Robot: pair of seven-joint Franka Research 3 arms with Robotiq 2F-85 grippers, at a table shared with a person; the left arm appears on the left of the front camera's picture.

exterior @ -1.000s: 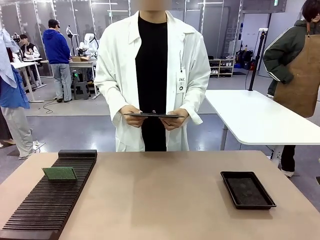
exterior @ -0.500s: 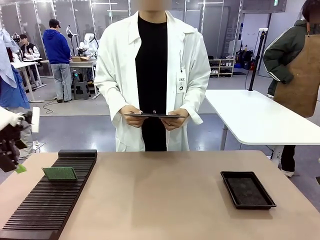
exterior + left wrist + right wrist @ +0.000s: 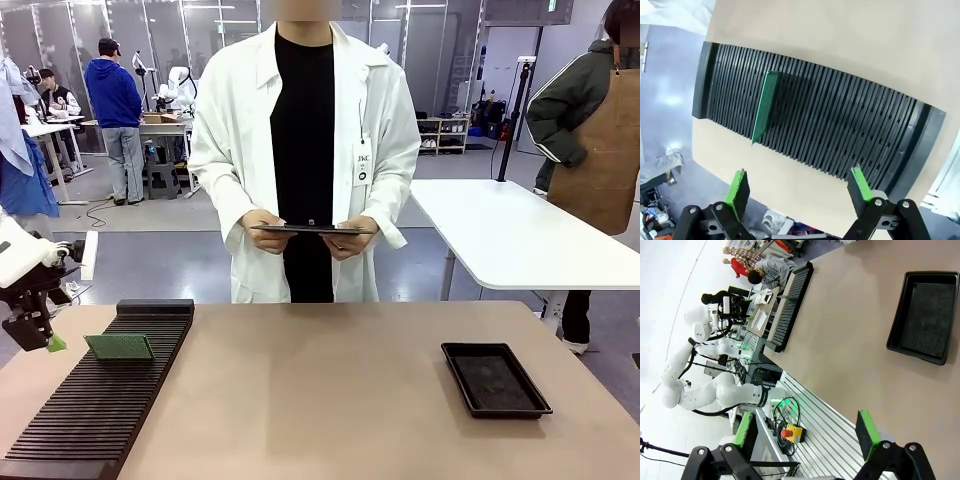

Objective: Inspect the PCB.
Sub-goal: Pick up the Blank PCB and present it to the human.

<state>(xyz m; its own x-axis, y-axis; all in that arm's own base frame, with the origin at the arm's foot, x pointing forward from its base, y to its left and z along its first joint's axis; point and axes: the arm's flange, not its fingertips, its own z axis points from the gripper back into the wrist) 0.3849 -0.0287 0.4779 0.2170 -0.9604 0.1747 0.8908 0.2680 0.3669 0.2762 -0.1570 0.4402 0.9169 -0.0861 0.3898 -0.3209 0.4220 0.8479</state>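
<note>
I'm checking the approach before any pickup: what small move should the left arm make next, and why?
Probably shift the left gripper over the board so its jaws straddle it. The board stands on edge in the black rack, untouched, while the gripper hangs open beside the rack, not yet above the board.

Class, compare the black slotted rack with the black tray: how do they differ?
The rack is long and ribbed with many slots; the tray is shorter, with a flat floor and raised rim. The rack holds a green board standing on edge; the tray holds no board. The rack lies at the robot's left, the tray at its right. Both are black, rectangular and flat on the table.
</note>
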